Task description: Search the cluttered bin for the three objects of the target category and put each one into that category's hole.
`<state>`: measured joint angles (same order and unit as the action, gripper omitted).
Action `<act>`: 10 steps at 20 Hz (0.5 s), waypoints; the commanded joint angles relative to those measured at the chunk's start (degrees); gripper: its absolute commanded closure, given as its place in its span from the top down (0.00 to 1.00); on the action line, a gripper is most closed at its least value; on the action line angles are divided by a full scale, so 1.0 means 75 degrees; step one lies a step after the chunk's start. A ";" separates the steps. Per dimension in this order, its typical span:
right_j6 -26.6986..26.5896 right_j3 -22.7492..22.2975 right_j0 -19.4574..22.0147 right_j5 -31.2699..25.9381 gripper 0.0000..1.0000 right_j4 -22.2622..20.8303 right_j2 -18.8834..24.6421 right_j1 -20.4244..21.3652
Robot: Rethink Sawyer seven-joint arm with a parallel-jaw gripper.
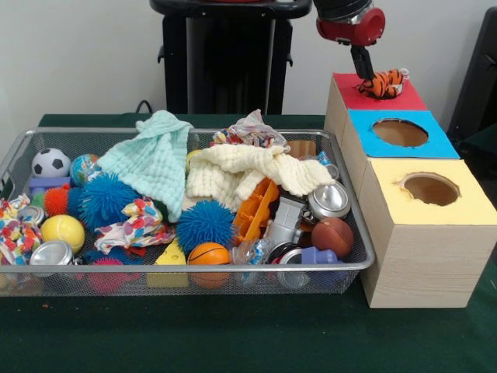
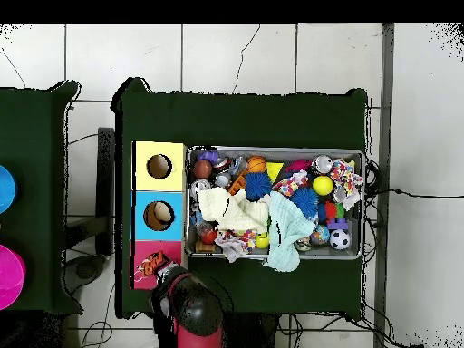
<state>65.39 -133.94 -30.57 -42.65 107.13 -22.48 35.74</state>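
Fingers touching striped tiger atop red-surround hole.

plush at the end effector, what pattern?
Orange with black stripes, a tiger; clearest in the front view.

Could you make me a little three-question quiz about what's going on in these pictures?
1. True or false: the tiger is over the red section of the box.
2. Which lies in the bin? A) soccer ball B) banana C) shoe
3. Fill in: the hole next to the red section has a ____ surround.

Key: 1 true; 2 A; 3 blue. The claw is at the tiger; its grip is unclear.
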 commanded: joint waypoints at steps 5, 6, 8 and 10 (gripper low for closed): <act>0.1525 0.0315 0.0367 0.0562 0.00 -0.0748 0.0494 0.0176; 0.1532 0.0296 0.0363 0.0600 0.00 -0.0805 0.0476 0.0207; 0.1273 0.0317 0.0358 0.0777 0.00 -0.0760 0.0426 0.0122; 0.1026 0.0292 0.0346 0.0907 0.00 -0.0660 0.0391 0.0037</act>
<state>65.39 -133.95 -29.57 -40.66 103.89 -22.48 36.75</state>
